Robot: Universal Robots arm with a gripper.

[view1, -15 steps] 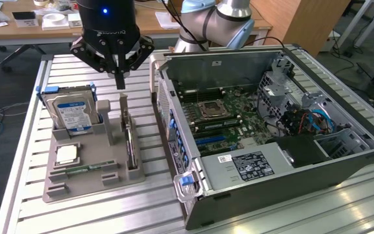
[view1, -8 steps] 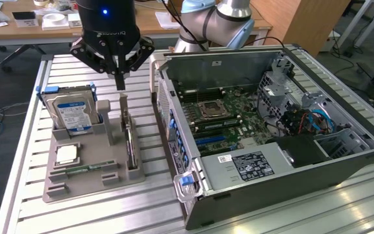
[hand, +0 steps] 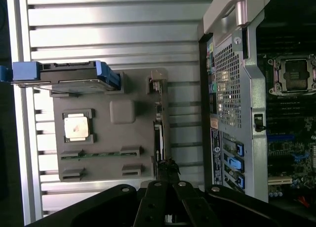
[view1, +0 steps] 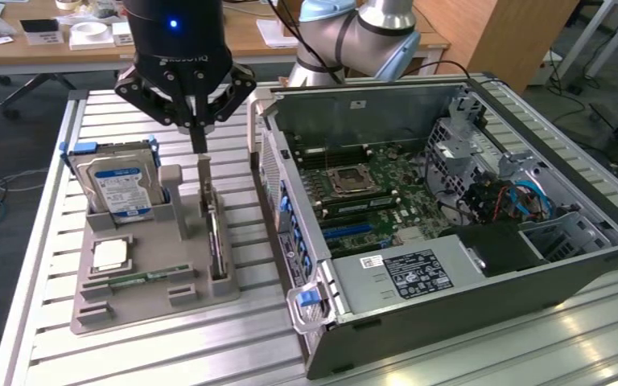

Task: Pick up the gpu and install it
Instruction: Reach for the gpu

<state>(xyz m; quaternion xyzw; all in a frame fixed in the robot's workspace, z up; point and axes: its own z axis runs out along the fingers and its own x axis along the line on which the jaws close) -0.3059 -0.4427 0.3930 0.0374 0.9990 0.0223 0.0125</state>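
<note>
The gpu (view1: pixel 215 235) stands on edge in a slot along the side of the grey parts holder (view1: pixel 148 301) nearest the computer case, its metal bracket at the far end. In the wrist view the gpu (hand: pixel 159 131) appears edge-on as a thin dark strip. My gripper (view1: pixel 197 147) hangs just above the card's far end, beside the bracket. Its two fingers are pressed together into one narrow bar with nothing between them. The wrist view has the fingertips (hand: pixel 168 167) over the card's line. I cannot tell whether they touch the card.
The holder also carries a silver hard drive with a blue label (view1: pixel 122 186), a processor (view1: pixel 109 255) and a green memory stick (view1: pixel 138 279). The open computer case (view1: pixel 454 265) lies to the exterior view's right, its motherboard (view1: pixel 368 189) exposed. All of it rests on a slatted metal table (view1: pixel 234 338).
</note>
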